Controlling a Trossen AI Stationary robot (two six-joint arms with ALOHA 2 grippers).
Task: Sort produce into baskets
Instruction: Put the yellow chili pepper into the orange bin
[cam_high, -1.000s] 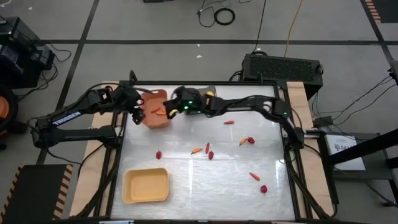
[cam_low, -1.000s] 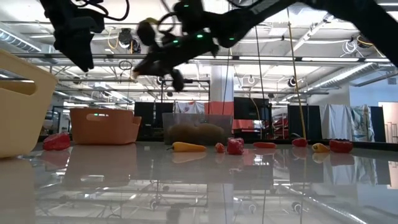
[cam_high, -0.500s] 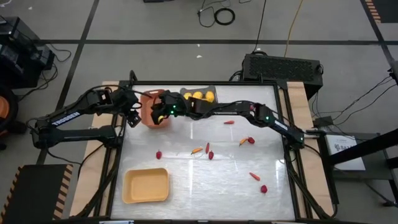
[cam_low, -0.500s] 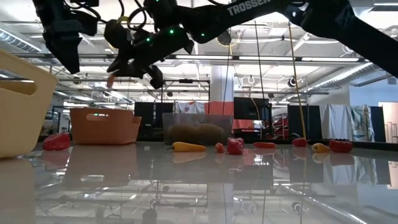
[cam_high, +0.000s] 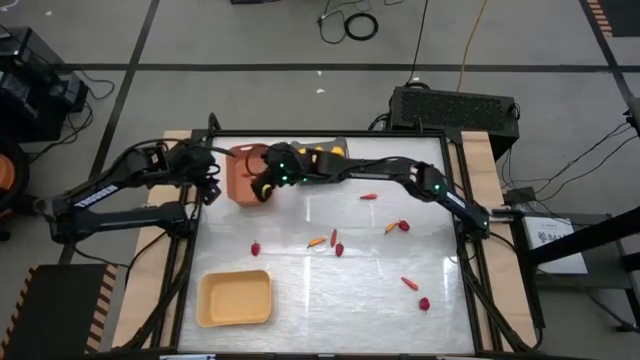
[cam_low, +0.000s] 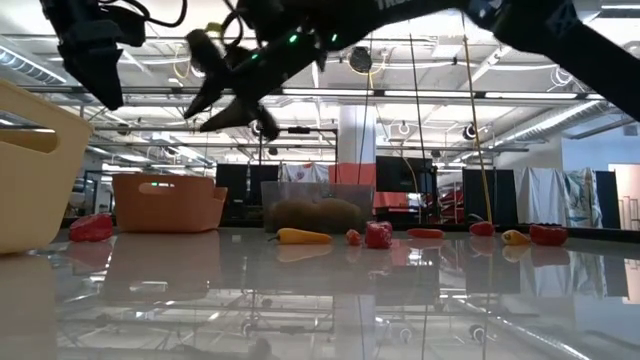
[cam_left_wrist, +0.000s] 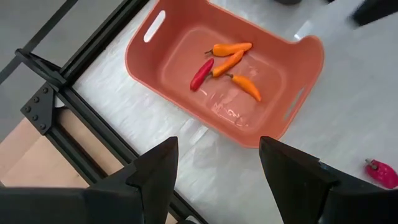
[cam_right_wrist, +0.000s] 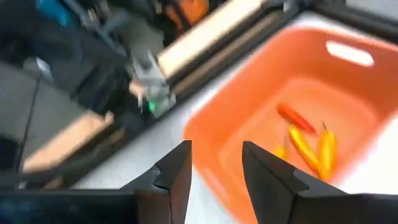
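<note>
The orange-brown basket (cam_high: 243, 172) stands at the table's far left and holds several small orange and red peppers (cam_left_wrist: 227, 62). My right gripper (cam_high: 262, 186) hangs open and empty above its near right corner; the basket also shows in the right wrist view (cam_right_wrist: 261, 112). My left gripper (cam_high: 206, 183) is open and empty, just left of the basket and raised. The dark grey basket (cam_high: 322, 152) with yellow fruits stands to the orange basket's right, at the far edge. The pale yellow basket (cam_high: 235, 298) stands near the front left.
Loose red and orange pieces lie on the table's middle and right: a red piece (cam_high: 256, 248), an orange stick (cam_high: 317, 241), a red piece (cam_high: 338, 248), pieces at the right (cam_high: 398, 226) and near right (cam_high: 424, 303). The metal frame rail (cam_left_wrist: 56, 81) runs beside the orange basket.
My right gripper has gone slightly toward the table's left and near side, at the orange basket's right side. A small orange piece showed at its fingertips half a second ago and no longer shows there. My left gripper has drawn back a little toward the table's left edge.
</note>
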